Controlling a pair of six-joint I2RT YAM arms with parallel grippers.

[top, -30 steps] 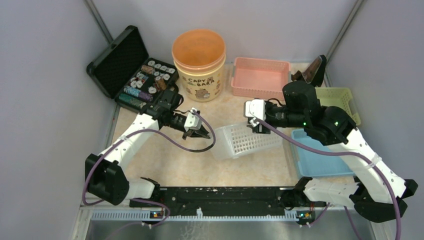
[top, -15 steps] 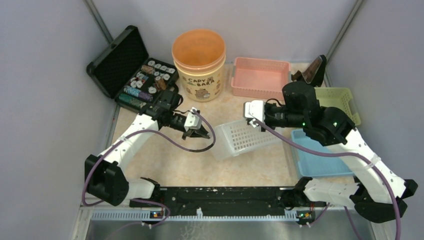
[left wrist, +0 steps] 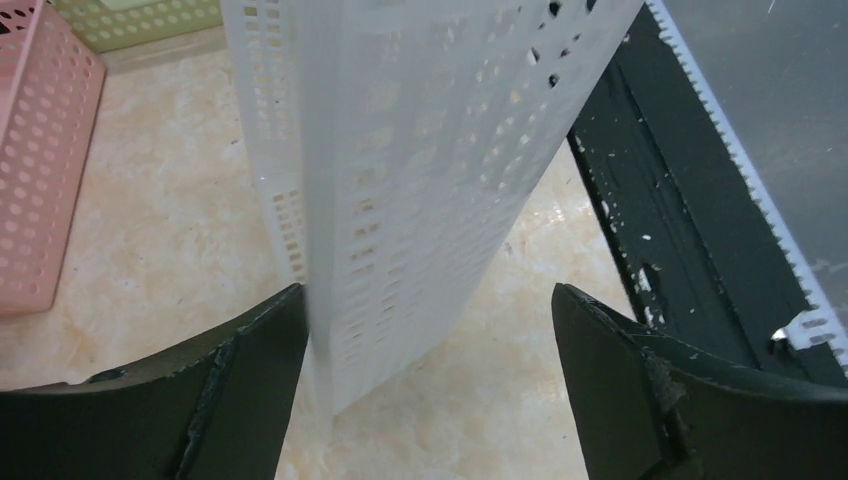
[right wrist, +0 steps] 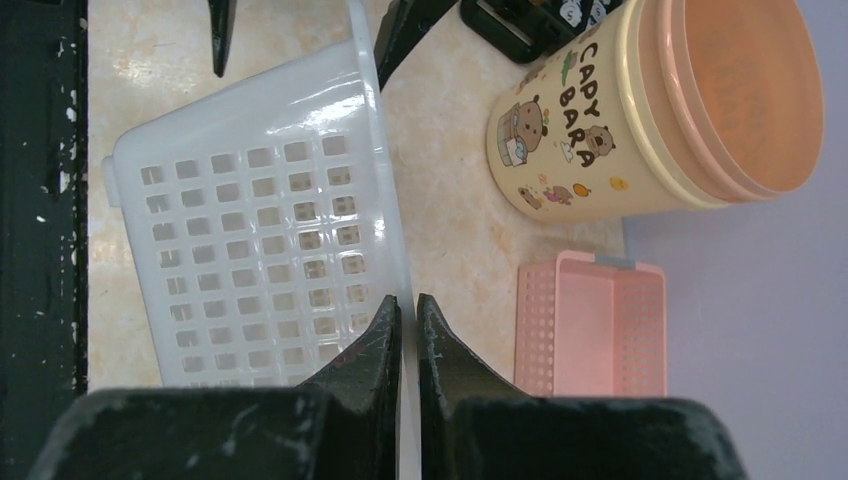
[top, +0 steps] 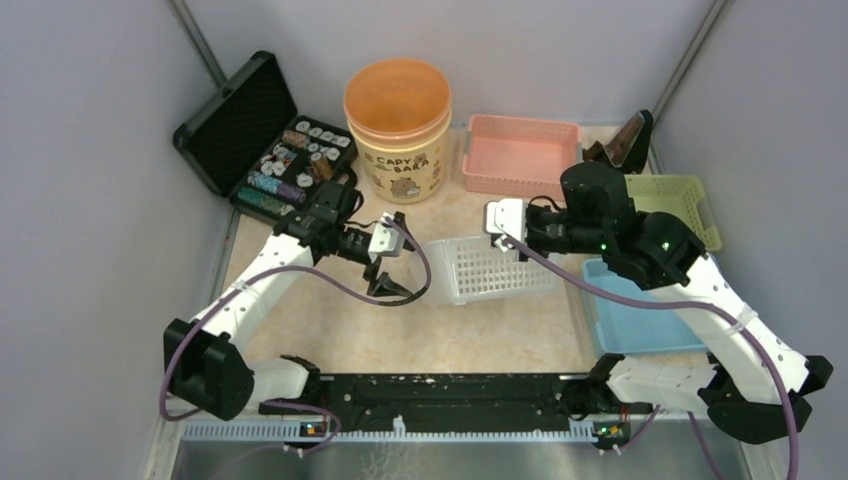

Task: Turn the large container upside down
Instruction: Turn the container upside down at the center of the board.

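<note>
My left pincer (top: 396,256) gapes wide and empty, one finger either side of the white basket (top: 490,268) (touching or not, I cannot tell). My right pincer (right wrist: 408,305) is pinched shut on its rim; the basket sits tilted between them, capybara tub (top: 398,130) beyond.

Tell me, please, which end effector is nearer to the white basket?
Right. The right end effector is shut on the rim of the white basket, near the middle of its back edge; the left end effector stands open just off its left end.
</note>
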